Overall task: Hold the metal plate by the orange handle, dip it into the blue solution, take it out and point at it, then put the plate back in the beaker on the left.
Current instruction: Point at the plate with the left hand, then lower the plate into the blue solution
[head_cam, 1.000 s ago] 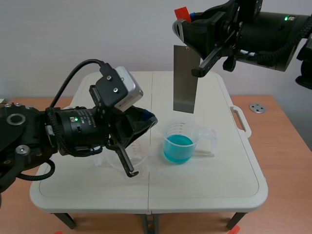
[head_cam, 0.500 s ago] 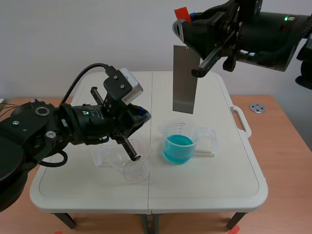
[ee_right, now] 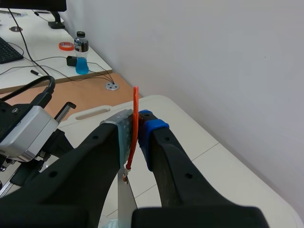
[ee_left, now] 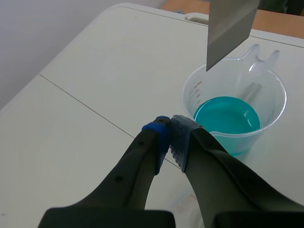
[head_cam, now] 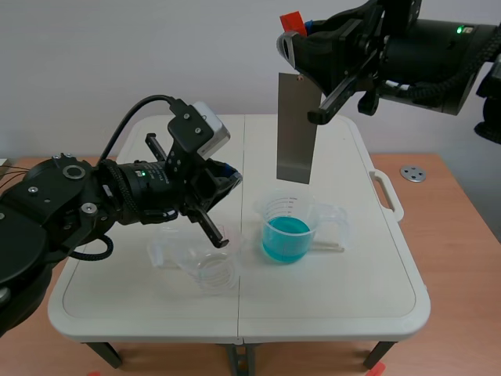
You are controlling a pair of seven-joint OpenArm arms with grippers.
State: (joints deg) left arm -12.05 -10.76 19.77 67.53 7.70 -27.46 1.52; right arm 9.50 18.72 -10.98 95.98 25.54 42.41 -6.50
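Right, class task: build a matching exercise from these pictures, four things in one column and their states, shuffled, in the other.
Things:
1 metal plate
2 right beaker
3 left beaker
4 left gripper

States:
a shut on nothing
b holds blue liquid
c looks empty
d held up in the air, out of the liquid

Pairs: 1-d, 2-b, 3-c, 4-a

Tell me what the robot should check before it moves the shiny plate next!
1. Grip: right claw shut on the orange handle: ok.
2. Height: metal plate hangs clear above the blue solution: ok.
3. Pointer: left claw shut: ok.
4. Aim: left claw pointed at the plate: cannot tell.
5. Way into the empty beaker: not ok, left claw hangs over it.
6. Dripping finished: cannot tell.
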